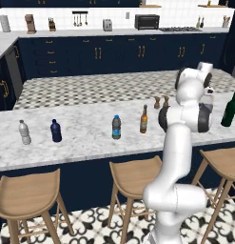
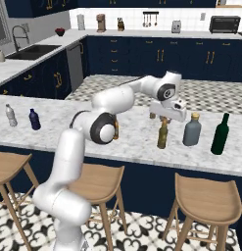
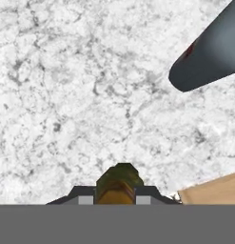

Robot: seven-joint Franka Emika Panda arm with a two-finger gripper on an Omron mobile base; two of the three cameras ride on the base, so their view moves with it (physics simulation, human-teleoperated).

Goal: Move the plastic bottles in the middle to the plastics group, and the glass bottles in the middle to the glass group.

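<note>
My gripper (image 2: 164,120) is shut on the neck of an olive-green glass bottle (image 2: 162,136) with a golden-brown top, upright on the right part of the counter; I cannot tell whether its base touches the marble. In the hand view its top (image 3: 120,183) sits between the fingertips. Just right of it stand the grey-blue bottle with a tan stopper (image 2: 192,130) and the dark green wine bottle (image 2: 220,134). An amber bottle (image 1: 143,119) and the blue-capped plastic bottle (image 1: 116,127) stand mid-counter. At the far left are the pale whitish bottle (image 1: 24,132) and the navy bottle (image 1: 55,131).
Two small brown shakers (image 1: 161,101) stand behind the middle of the marble counter (image 1: 85,138). Wooden stools (image 1: 133,178) line the near side. The arm's elbow (image 2: 100,127) hangs over the counter's front edge.
</note>
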